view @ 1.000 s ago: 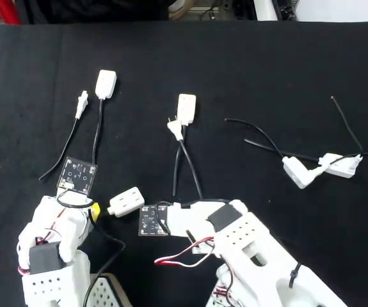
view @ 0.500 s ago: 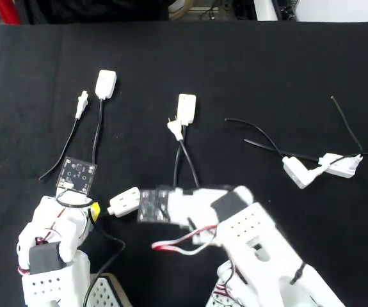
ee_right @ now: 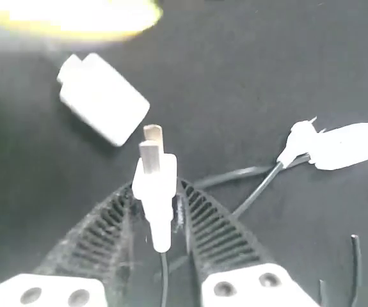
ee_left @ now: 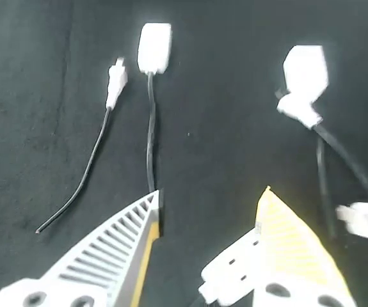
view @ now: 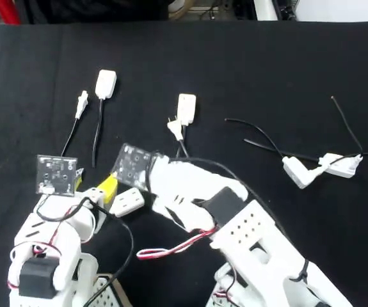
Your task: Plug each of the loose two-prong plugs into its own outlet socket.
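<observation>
Swinging left since a second ago, my right gripper (ee_right: 155, 195) clamps a two-prong plug (ee_right: 152, 169) near the outlet socket (ee_right: 104, 97); my left gripper (ee_left: 210, 192) stands partly open, holding nothing.

Lab bench: black-clothed table (view: 286, 70), equipment clutter (view: 260, 9) along back edge.

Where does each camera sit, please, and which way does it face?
High view: fixed overhead, looking down on the table; left arm and right arm show.
Left wrist view: on the left wrist, looking past its open end effector.
Right wrist view: on the right wrist, looking along its end effector gripping a plug.
Shared: all show the loose socket.
</observation>
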You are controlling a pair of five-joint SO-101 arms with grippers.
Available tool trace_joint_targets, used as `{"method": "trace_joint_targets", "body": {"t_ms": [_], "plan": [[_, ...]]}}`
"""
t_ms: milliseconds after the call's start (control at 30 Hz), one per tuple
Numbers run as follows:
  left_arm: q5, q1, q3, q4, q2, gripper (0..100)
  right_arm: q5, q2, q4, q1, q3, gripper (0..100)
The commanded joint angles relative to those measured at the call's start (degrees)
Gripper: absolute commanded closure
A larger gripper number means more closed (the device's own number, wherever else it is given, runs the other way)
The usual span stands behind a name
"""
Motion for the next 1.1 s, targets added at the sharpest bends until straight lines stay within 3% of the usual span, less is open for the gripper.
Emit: {"method": "trace_joint_targets", "body": {"t_ms": [0,300,500,933,1067], "plan": [[4.8,1.5,-4.0,-1.1,0.0,76,-5.7,-2.7,-6.4,-0.4,0.7,98.7],[9.6,3.7,-7.8,-1.1,-0.1,76,-9.4,-16.3,-6.6,-2.6,6.0,98.7],[6.9,12.2,-10.6,1.6,-0.1,76,-9.7,-13.8,-9.8,-2.5,7.6,98.7],[4.8,18.2,-8.1,1.0,-0.1,76,-9.7,-11.0,-11.3,-2.5,7.4,98.7],[2.5,16.0,-3.6,-2.5,-0.1,76,-9.7,-11.0,-9.8,-2.5,6.5,98.7]]}}
